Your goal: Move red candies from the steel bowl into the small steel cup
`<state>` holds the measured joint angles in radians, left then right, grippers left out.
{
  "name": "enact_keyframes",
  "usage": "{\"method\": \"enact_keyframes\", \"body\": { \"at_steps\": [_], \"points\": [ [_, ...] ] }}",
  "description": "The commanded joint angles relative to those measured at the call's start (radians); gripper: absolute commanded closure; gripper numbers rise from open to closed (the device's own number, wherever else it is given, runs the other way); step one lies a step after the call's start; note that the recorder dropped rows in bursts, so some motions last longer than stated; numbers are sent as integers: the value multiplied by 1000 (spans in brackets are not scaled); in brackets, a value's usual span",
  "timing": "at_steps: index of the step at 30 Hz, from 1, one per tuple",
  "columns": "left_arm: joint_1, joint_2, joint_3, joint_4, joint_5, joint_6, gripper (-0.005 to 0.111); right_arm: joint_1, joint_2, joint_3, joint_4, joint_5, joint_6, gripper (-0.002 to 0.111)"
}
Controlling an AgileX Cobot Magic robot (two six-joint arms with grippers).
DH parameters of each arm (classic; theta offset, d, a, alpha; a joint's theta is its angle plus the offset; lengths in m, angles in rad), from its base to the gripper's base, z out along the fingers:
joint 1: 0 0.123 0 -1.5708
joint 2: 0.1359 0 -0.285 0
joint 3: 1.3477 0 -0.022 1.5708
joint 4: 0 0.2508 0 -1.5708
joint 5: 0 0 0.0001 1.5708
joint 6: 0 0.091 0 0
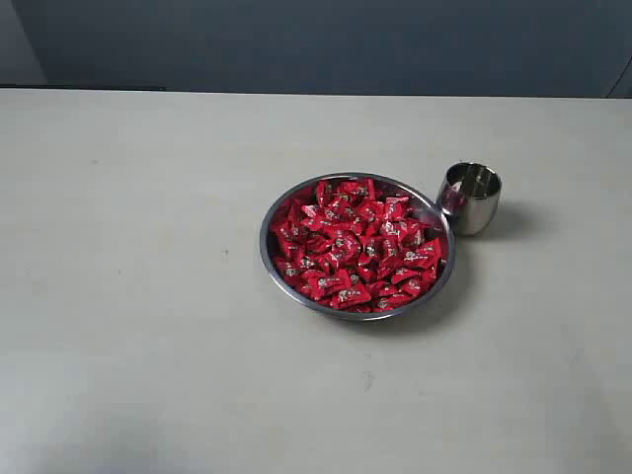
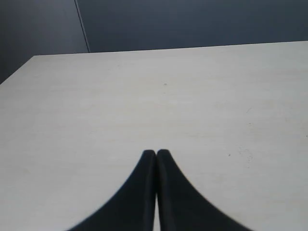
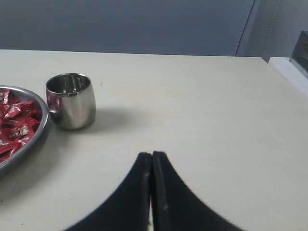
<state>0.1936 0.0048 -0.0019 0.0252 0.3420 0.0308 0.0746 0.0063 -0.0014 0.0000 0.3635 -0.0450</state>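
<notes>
The steel bowl sits near the table's middle, heaped with red candies. Right beside its far right rim stands the small steel cup, and I see nothing inside it. In the right wrist view the cup and the bowl's edge with candies lie ahead of my right gripper, which is shut with nothing between its tips. My left gripper is shut too, over bare table, with no task object in its view. Neither arm shows in the exterior view.
The pale table stretches wide around the bowl. A dark wall runs behind the table's far edge. The table's right edge shows in the right wrist view.
</notes>
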Motion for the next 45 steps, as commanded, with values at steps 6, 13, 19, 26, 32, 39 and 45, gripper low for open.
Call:
{"method": "enact_keyframes", "body": {
  "at_steps": [6,13,19,26,32,39,45],
  "points": [
    [-7,-5,2,2,-8,-1,106,-5,-6,1,-5,-2,-3,108],
    [-7,-5,2,2,-8,-1,106,-5,-6,1,93,-251,-3,108],
    [-7,-5,2,2,-8,-1,106,-5,-6,1,99,-461,-3,108],
    [-7,-5,2,2,-8,-1,106,-5,-6,1,112,-472,-3,108],
    [-7,-5,2,2,-8,-1,106,-5,-6,1,190,-568,-3,108],
    [-7,-5,2,2,-8,-1,106,-5,-6,1,379,-666,55,108],
    [-7,-5,2,2,-8,-1,106,-5,-6,1,378,-675,55,108]
  ]
}}
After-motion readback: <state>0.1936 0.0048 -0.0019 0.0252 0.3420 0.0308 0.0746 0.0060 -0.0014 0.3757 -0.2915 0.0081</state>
